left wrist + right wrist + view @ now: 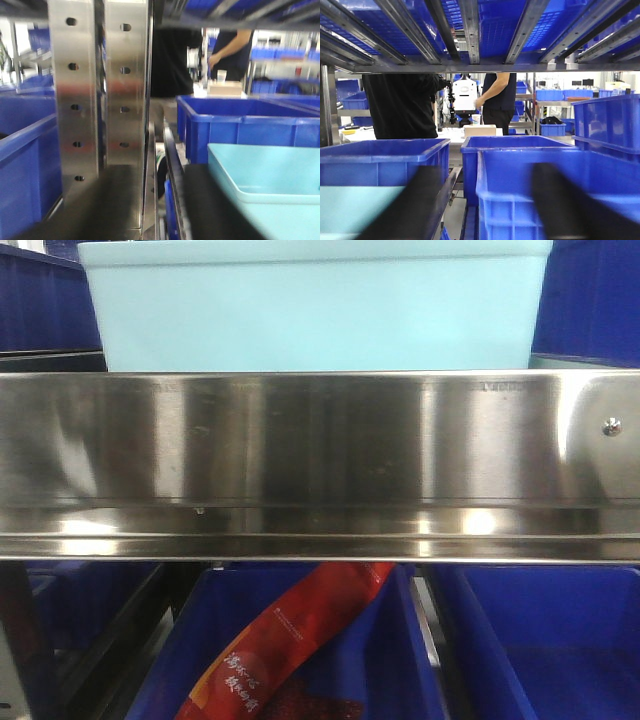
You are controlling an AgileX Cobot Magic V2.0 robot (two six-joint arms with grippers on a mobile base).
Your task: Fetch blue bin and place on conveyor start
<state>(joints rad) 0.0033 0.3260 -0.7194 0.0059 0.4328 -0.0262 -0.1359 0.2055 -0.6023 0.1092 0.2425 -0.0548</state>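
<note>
**Wide-spread right gripper (492, 210), blue bin (315, 310) on the shelf**

Two dark, blurred fingers (415, 210) fill the bottom of my right wrist view. They stand well apart with nothing gripped between them. Through the gap I see blue crates, with a metal rail and a strip of floor between them. A flat patch of pale turquoise sits in the lower left corner of that view, just beside the left finger. That is the blue bin, though I cannot tell whether the finger touches it.

Only the front view shows the steel shelf rail (320, 460), which runs across the whole frame. The blue bin stands behind and above the rail, with more dark blue crates on either side of it. Below the rail a lower crate holds a red packet (290, 650) lying at a slant. Neither wrist view shows that packet.

My left wrist view adds a steel post (100, 90) with rows of holes, standing upright on the left. The blue bin's rim and pale inside show at lower right, with a dark blue crate just behind it. Dark blurs along the bottom edge may belong to my left gripper (162, 212), but I cannot tell how its jaws stand.

Both wrist views show two people (402, 105) standing beyond the shelving, and the front view does not.
</note>
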